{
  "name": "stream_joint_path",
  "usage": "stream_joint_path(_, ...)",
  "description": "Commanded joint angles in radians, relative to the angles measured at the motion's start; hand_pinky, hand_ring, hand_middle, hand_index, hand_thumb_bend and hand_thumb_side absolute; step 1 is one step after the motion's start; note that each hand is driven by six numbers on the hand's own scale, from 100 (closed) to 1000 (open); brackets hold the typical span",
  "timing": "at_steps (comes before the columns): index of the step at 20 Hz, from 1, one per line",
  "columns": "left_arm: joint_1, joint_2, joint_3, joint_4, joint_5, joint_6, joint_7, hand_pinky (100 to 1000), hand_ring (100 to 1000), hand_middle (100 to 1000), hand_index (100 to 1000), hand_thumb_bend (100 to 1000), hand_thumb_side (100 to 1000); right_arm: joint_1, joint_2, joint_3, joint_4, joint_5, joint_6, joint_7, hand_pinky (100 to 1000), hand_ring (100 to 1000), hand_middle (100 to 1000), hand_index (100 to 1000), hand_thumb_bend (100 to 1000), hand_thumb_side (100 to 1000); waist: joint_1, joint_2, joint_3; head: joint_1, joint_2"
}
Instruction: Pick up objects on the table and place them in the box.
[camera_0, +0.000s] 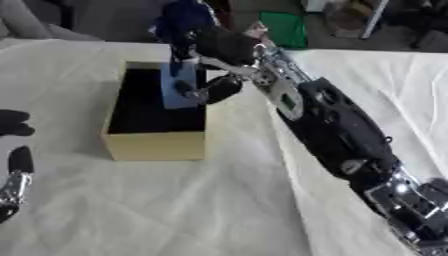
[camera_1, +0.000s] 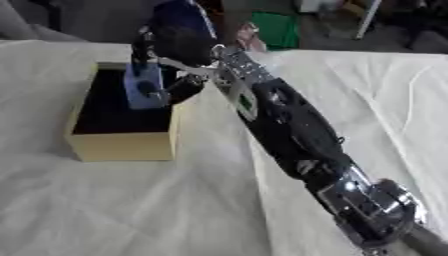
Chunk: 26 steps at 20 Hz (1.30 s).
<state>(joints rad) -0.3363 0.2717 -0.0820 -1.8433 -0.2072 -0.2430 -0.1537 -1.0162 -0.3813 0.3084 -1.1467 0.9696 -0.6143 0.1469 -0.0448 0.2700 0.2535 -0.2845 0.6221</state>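
We've got our right hand (camera_0: 219, 50) over the box (camera_0: 156, 142) – fingers (camera_0: 194, 91) pinching a light-blue block; left hand (camera_0: 13, 185) idle, fingers relaxed.

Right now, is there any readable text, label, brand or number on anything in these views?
None can be read. The pale blue object held by the right hand over the box shows a plain face. The box's outer wall is blank. The left hand shows no lettering.
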Motion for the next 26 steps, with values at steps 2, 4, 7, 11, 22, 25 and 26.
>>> stream_joint_path(2, -0.010, 0.004, 0.003, -0.014, -0.001, -0.001, 0.004, 821, 699, 724, 720, 100, 263, -0.018, -0.010, -0.009, -0.013, 0.006, 0.002, 0.028, 809, 848, 956, 986, 100, 288, 0.006, -0.023, -0.002, -0.003, -0.008)
stream_joint_path(4, -0.010, 0.003, 0.003, -0.014, 0.000, -0.001, 0.004, 821, 704, 725, 719, 100, 264, -0.017, -0.014, -0.011, -0.019, -0.004, 0.009, 0.029, 817, 863, 977, 999, 100, 286, 0.006, -0.023, -0.004, -0.002, -0.008)
stream_joint_path(7, -0.011, 0.004, 0.005, -0.015, 0.002, -0.001, 0.006, 821, 711, 725, 719, 100, 264, -0.015, -0.027, -0.018, -0.034, -0.024, 0.023, 0.032, 821, 863, 973, 997, 100, 272, 0.007, -0.023, -0.009, 0.001, -0.010)
stream_joint_path(11, -0.008, 0.007, 0.011, -0.014, -0.002, 0.001, 0.012, 821, 713, 725, 720, 100, 263, -0.005, -0.077, -0.038, -0.091, -0.094, 0.055, 0.016, 820, 838, 939, 985, 100, 233, 0.004, -0.022, -0.024, 0.011, -0.012)
stream_joint_path(22, 0.002, 0.016, 0.039, -0.010, -0.017, 0.014, 0.041, 820, 713, 724, 720, 100, 262, 0.260, -0.320, -0.173, -0.481, -0.602, 0.359, -0.197, 731, 530, 609, 781, 100, 275, -0.001, -0.009, -0.083, 0.074, -0.024)
stream_joint_path(25, 0.003, 0.017, 0.045, -0.009, -0.021, 0.018, 0.048, 820, 713, 724, 720, 100, 261, 0.393, -0.361, -0.234, -0.605, -0.719, 0.435, -0.279, 701, 494, 563, 741, 100, 305, -0.001, -0.003, -0.098, 0.085, -0.025)
stream_joint_path(26, 0.003, 0.017, 0.047, -0.009, -0.022, 0.019, 0.050, 820, 713, 724, 720, 100, 261, 0.436, -0.369, -0.251, -0.640, -0.747, 0.451, -0.300, 700, 492, 560, 739, 100, 308, -0.001, -0.002, -0.101, 0.088, -0.026)
